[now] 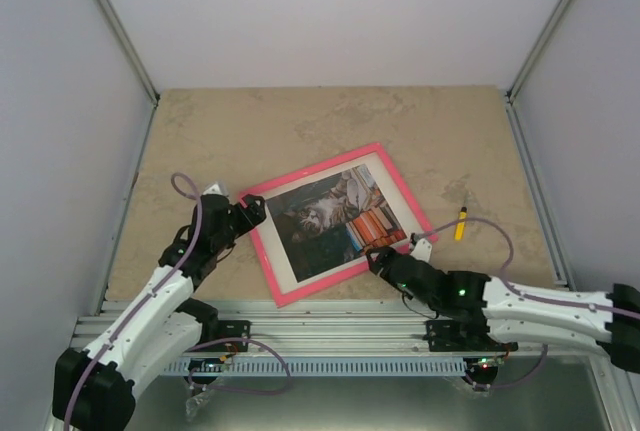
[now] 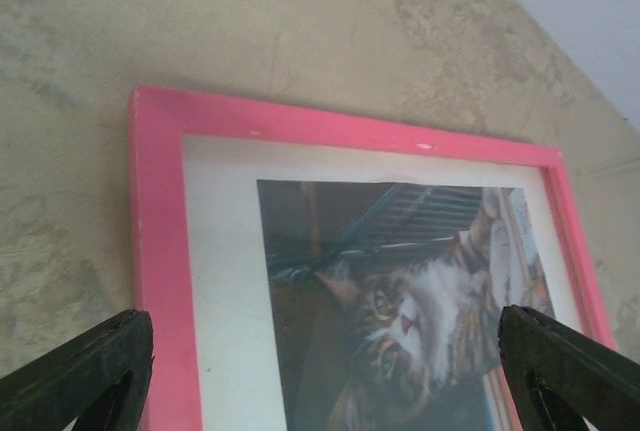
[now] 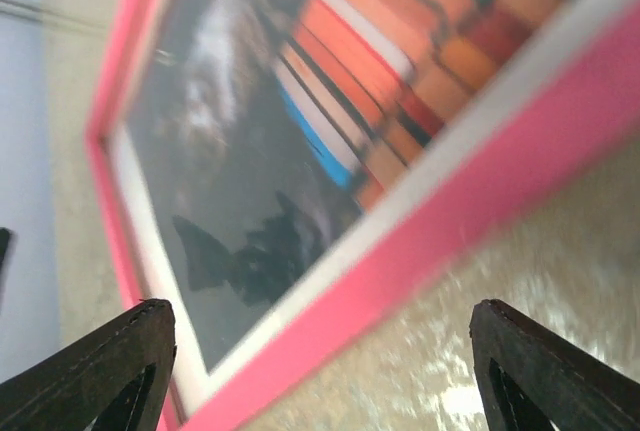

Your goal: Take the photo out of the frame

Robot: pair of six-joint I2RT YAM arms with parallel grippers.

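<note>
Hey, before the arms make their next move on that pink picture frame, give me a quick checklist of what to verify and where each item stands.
1. Frame lying flat, face up on the table: ok.
2. Left claw open, holding nothing, at the frame's far-left corner: ok.
3. Right claw open, holding nothing, over the frame's near edge: ok.
4. Photo out of the frame: not ok, it sits inside on the white backing.
5. Back of the frame reachable: cannot tell, it faces the table.
6. Yellow pen apart from the frame: ok.
</note>
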